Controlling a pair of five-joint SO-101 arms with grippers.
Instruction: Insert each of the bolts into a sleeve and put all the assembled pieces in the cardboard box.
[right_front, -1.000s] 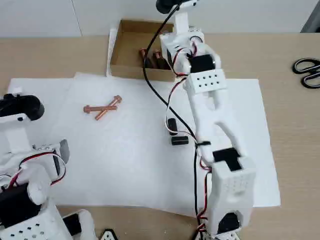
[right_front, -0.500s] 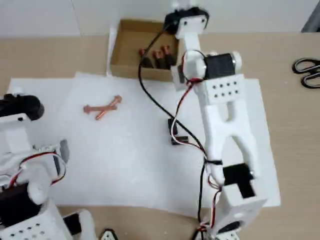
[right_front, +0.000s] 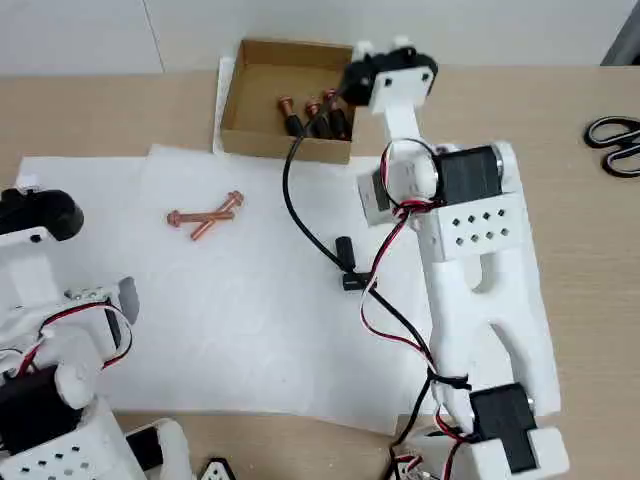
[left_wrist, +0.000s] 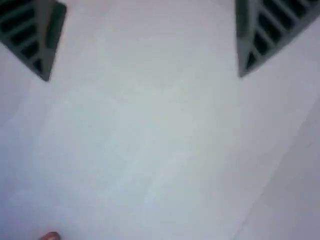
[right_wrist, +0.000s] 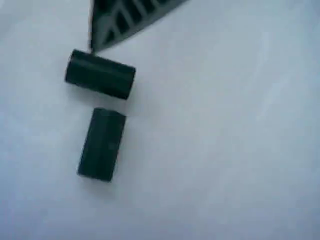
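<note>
Two loose copper bolts (right_front: 205, 215) lie crossed on the white sheet (right_front: 240, 330). Two black sleeves (right_front: 350, 265) rest near the sheet's middle, one across (right_wrist: 100, 74) and one lengthwise (right_wrist: 101, 144). The cardboard box (right_front: 236, 100) at the back holds three bolts in sleeves (right_front: 315, 117). My right arm (right_front: 470, 240) is folded back beside the sleeves. Its one visible finger (right_wrist: 135, 15) ends just above the crosswise sleeve, and the gripper holds nothing. My left gripper (left_wrist: 144, 75) hangs open over bare sheet, with a bolt tip (left_wrist: 49, 235) at the view's edge.
Scissors (right_front: 615, 142) lie on the wooden table at the far right. A black cable (right_front: 300, 180) loops from the right arm across the sheet between the box and the sleeves. The left arm (right_front: 50, 340) stands at the sheet's near left corner.
My right arm has drawn back from over the cardboard box toward the sleeves, uncovering the pieces inside. The left arm has stayed put.
</note>
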